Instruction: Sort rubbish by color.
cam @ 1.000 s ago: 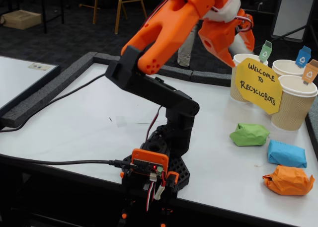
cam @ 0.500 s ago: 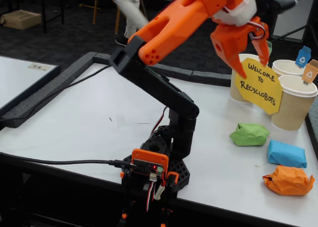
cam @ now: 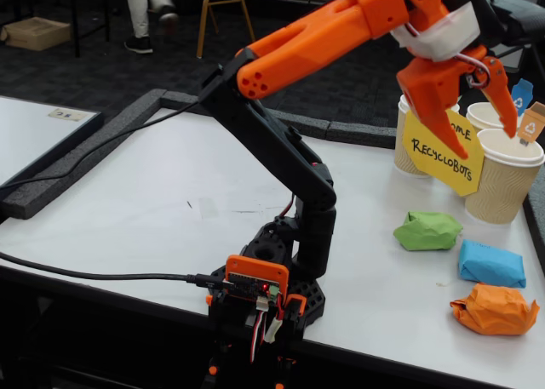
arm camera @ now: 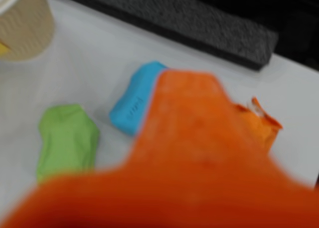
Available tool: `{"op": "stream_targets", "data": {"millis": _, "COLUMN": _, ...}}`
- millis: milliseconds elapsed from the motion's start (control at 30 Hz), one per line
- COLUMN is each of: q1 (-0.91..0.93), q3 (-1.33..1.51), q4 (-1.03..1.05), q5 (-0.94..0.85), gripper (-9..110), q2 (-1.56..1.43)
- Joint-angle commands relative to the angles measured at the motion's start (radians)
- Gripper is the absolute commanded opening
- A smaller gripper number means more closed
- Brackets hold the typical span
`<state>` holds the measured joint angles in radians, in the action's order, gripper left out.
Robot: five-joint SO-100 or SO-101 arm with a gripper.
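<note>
Rubbish wads sit untouched on the tabletop (cam: 153, 202), right of the arm base in the fixed view: orange wad (cam: 496, 309) nearest, then blue wad (cam: 491, 264), green wad (cam: 427, 231). Crumpled paper, so likely light, soft, crushable; pinch across the middle bulk. Jaws of the gripper (cam: 473, 121) spread apart, empty, hanging high by the cups (cam: 507, 178).

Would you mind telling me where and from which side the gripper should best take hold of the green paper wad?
Judging from the fixed view, grip the green wad across its narrower middle, coming straight down from above. It lies flat and low on the table, apart from the blue wad, leaving room for both fingers of the open gripper.
</note>
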<state>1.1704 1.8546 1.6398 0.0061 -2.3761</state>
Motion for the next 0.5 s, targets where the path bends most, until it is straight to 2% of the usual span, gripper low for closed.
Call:
{"op": "stream_targets", "data": {"millis": 0, "q1": 0.028, "q3": -0.017, "q4": -0.021, "q5": -0.011, "gripper": 15, "q2": -0.006}}
{"op": "stream_targets", "data": {"millis": 467, "q1": -0.107, "q3": 0.055, "q4": -0.014, "q5": -0.014, "gripper": 15, "q2": 0.028}}
